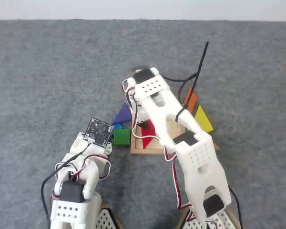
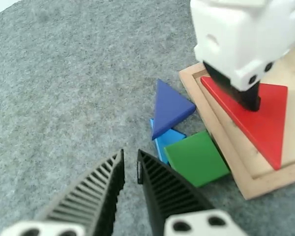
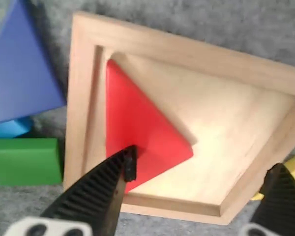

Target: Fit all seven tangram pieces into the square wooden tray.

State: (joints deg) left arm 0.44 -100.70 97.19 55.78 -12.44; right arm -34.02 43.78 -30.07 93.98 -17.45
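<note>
Red triangle [image 3: 142, 132] hugs the tray's [image 3: 187, 51] left wall in the high view, apex inward. Right gripper [image 3: 205, 167] is spread, left gripper [image 2: 131, 155] pressed together.

claw [image 2: 131, 162] almost closed | green square [image 2: 196, 157] beside tray [image 2: 246, 183] | red triangle [image 2: 265, 123] inside

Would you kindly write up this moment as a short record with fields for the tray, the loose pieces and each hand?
Tray: wooden tray, red triangle lying inside against one wall.
Beside tray: purple triangle, light blue piece, green square, clustered.
Opposite side: orange piece, yellow triangle.
Right hand: open over the tray, one fingertip on the red triangle.
Left hand: nearly shut, empty, above the grey mat near the green square.
</note>
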